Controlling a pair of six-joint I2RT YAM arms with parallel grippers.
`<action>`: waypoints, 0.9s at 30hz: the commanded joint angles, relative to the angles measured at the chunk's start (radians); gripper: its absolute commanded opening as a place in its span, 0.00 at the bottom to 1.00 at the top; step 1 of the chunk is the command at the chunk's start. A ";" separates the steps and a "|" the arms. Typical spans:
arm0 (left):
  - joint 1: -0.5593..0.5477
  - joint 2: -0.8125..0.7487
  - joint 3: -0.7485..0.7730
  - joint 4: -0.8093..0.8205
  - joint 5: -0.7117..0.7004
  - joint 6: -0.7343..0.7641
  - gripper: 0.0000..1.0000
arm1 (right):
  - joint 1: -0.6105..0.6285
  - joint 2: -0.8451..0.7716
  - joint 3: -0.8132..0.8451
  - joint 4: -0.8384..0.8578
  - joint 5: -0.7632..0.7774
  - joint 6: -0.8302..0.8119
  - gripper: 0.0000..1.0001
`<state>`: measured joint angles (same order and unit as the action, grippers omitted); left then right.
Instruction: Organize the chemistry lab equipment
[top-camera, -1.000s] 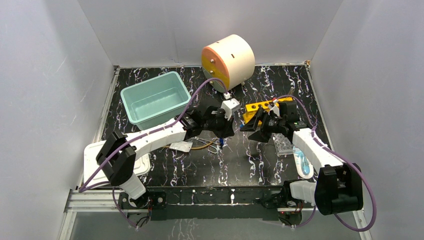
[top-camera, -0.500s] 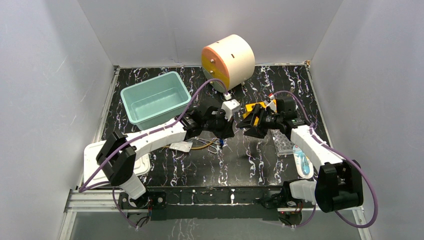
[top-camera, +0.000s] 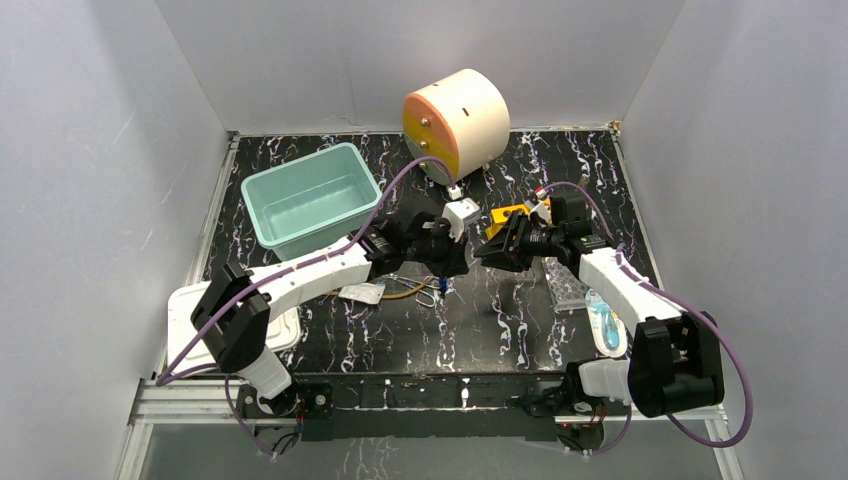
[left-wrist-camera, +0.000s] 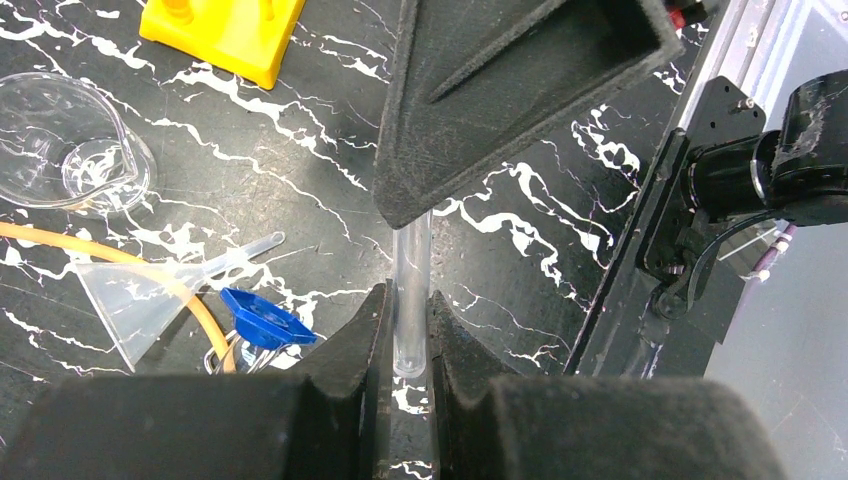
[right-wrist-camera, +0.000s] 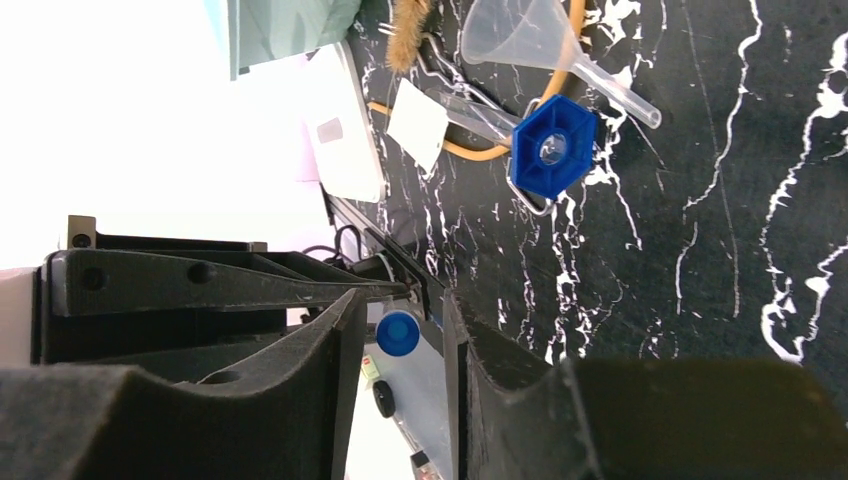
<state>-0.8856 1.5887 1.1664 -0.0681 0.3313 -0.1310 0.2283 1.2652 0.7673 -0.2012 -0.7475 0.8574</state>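
My left gripper (top-camera: 460, 262) (left-wrist-camera: 408, 300) is shut on a clear tube (left-wrist-camera: 410, 290) and holds it above the table's middle. The tube's blue cap (right-wrist-camera: 398, 333) shows end-on in the right wrist view, between the fingers of my right gripper (top-camera: 487, 250) (right-wrist-camera: 405, 296), which is open with a gap on each side of the cap. Below lie a clear funnel (left-wrist-camera: 140, 295) (right-wrist-camera: 525, 35), a tube with a blue hexagonal cap (left-wrist-camera: 262, 320) (right-wrist-camera: 552, 147), a brown brush (right-wrist-camera: 405, 35) and a white packet (top-camera: 362, 292) (right-wrist-camera: 417, 125). The yellow rack (top-camera: 512, 214) (left-wrist-camera: 225, 30) is partly hidden by my right arm.
A teal bin (top-camera: 310, 200) stands at the back left, a round cream and orange drum (top-camera: 455, 120) at the back. A glass beaker (left-wrist-camera: 60, 140) and an orange hose (left-wrist-camera: 195, 305) lie by the funnel. A clear well plate (top-camera: 567, 290) and blue-capped tubes (top-camera: 607, 325) lie right.
My right gripper has moved only a little and now stands around the cap end of the tube held by my left gripper. The left arm has not moved.
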 joint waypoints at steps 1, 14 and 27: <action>0.005 -0.059 0.021 0.005 0.031 0.001 0.01 | 0.004 0.003 0.007 0.091 -0.054 0.039 0.41; 0.007 -0.070 0.029 -0.009 -0.008 -0.005 0.01 | 0.005 -0.014 0.037 0.045 -0.052 0.098 0.28; 0.037 -0.096 0.018 -0.004 -0.033 -0.042 0.59 | 0.002 -0.003 0.161 -0.171 0.100 -0.067 0.21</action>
<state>-0.8703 1.5600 1.1667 -0.0769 0.3222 -0.1486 0.2298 1.2655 0.8127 -0.2440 -0.7456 0.9028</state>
